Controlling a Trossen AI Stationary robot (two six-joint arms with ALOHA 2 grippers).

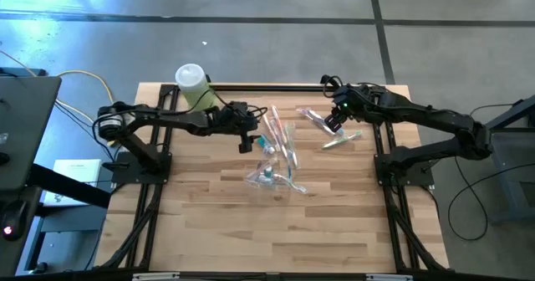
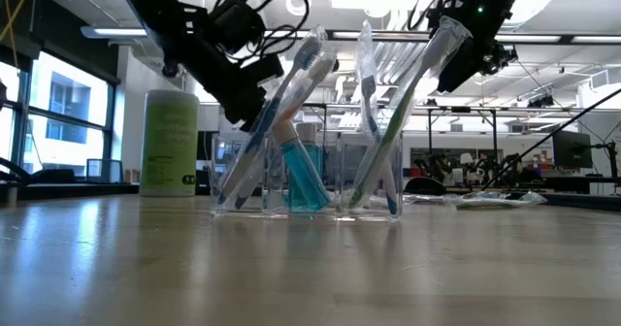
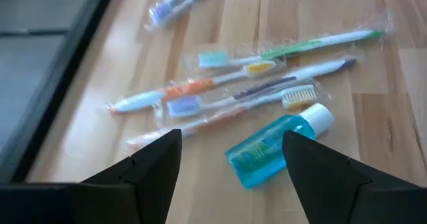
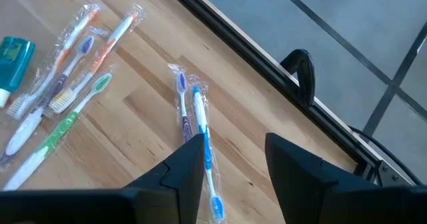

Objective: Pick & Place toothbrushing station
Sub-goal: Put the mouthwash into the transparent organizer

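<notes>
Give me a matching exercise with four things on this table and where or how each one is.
Things:
1 clear organizer
2 blue bottle
3 white-capped canister
4 left gripper

States:
A at the table's far left corner
B jaws open above the toothbrushes
C standing mid-table holding toothbrushes
D among wrapped toothbrushes

Pairs: 1-C, 2-D, 3-A, 4-B

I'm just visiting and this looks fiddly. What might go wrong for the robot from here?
The wrapped toothbrushes lie in a tight overlapping pile, so one grab could snag several. The blue bottle lies on its side and might roll if nudged. The clear holder already has brushes leaning outward; a bump from the left gripper could tip it.
</notes>
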